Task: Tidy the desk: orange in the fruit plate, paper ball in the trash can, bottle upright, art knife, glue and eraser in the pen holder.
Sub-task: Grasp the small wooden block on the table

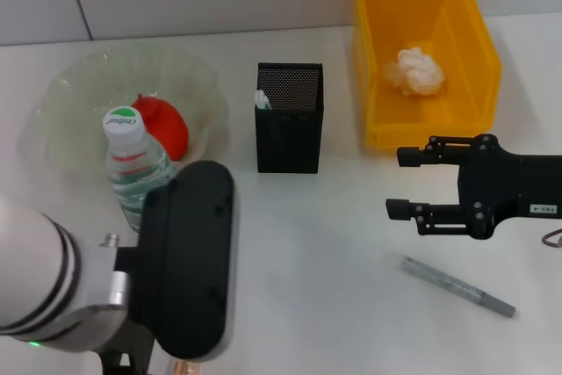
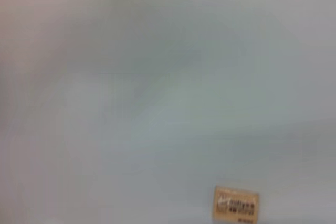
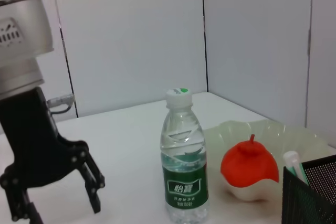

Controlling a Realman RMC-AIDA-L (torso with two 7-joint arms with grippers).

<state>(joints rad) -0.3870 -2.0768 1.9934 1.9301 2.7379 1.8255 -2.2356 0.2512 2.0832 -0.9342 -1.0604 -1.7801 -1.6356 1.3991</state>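
Now we centre the left gripper [image 3: 52, 195] — jaws spread — over the eraser [image 2: 236, 203], descending straight; right gripper [image 1: 406, 183] open, idle near the trash can [image 1: 426, 59].

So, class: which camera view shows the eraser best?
The left wrist view: the eraser lies flat on the white table, its printed top face readable as a tan block. In the head view the left arm covers most of that spot, so only a bit of the eraser shows. The right wrist view shows none.

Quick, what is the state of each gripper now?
Left gripper: open, holding nothing.
Right gripper: open, holding nothing.
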